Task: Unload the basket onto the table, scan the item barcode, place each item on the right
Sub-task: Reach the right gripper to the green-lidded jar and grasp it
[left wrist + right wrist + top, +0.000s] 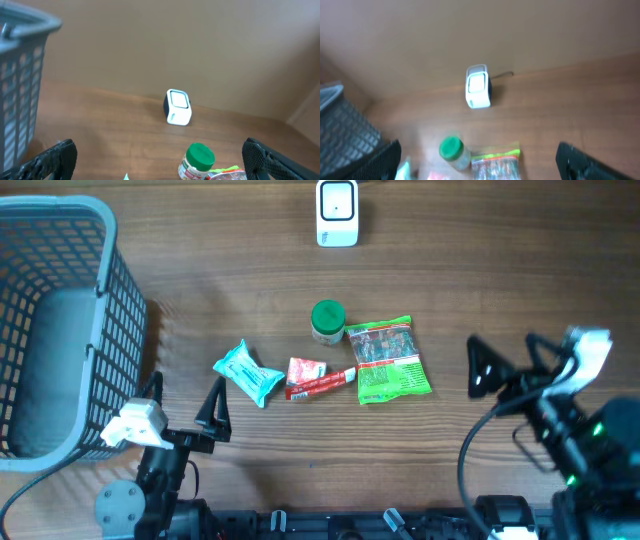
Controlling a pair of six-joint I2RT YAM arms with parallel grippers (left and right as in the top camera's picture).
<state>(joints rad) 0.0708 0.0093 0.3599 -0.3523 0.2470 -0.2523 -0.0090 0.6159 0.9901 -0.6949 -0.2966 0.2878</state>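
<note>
Left gripper point(185, 402) and right gripper point(512, 362), both near, empty, jaws apart, flank teal packet point(247, 373), red packet point(312, 377), green-lidded jar point(327, 321) and green packet point(390, 360); white scanner point(337, 213) stands far centre, basket point(125, 310) left.

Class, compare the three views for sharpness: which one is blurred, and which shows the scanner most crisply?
Overhead: sharp and evenly lit, the scanner at its crispest. Left wrist: fairly sharp, soft light, no glare. Right wrist: blurred throughout, the green-lidded jar smeared.

White scanner point(337, 213) at far side; jar point(328, 322) (green lid), green packet point(391, 360), red packet point(315, 377), teal pouch point(247, 373) clustered nearer.
</note>
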